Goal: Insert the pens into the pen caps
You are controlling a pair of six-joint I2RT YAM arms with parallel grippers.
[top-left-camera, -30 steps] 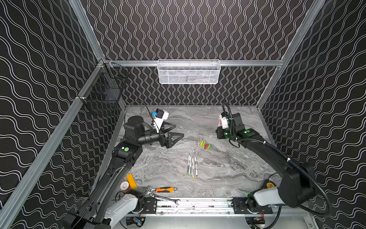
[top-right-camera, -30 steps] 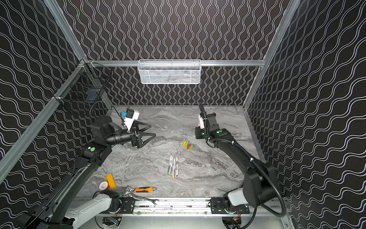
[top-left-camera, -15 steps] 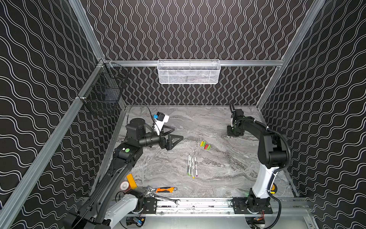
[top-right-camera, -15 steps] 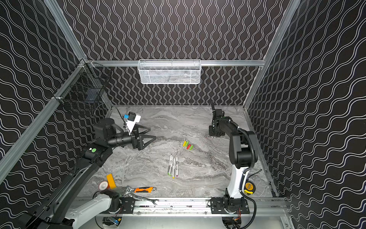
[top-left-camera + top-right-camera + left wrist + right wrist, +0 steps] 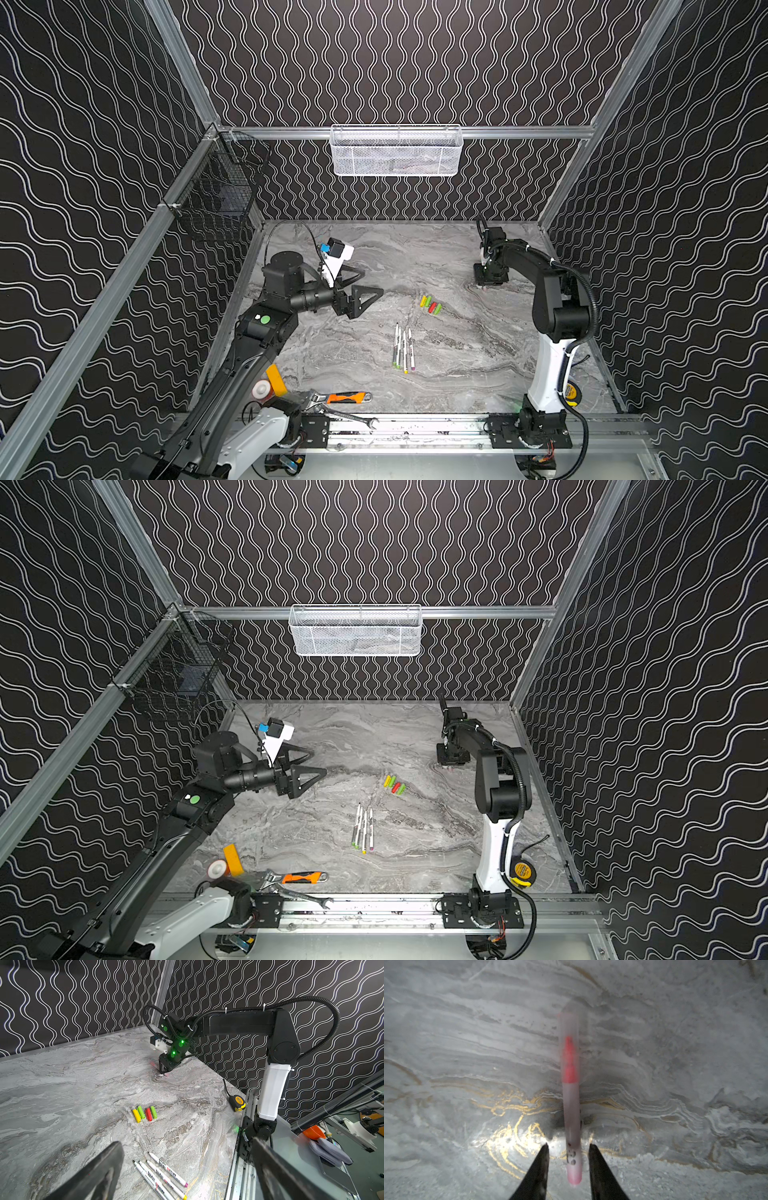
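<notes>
Looks like handling of a lone pen [image 5: 572,1109] at the far right of the worktop [image 5: 478,365], well apart from the rest. Shows the right jaws tip-down there, parted only a little, straddling the blurred white, red-banded barrel with a gap on each side, so gripping nothing. Letting go, not closing in. To grip it again: centre on the barrel, squeeze square across the round, slick plastic, lift level to stop any roll. Shows the left jaws spread wide and empty above the marbled grey surface. Mid-worktop, four pens [image 5: 168,1168] side by side: thin, white, printed, coloured end tips. Just beyond, four caps [image 5: 148,1114] in a row, stubby and glossy: yellow, green, red, green. Match cap colour to tip; push straight along the axis.
</notes>
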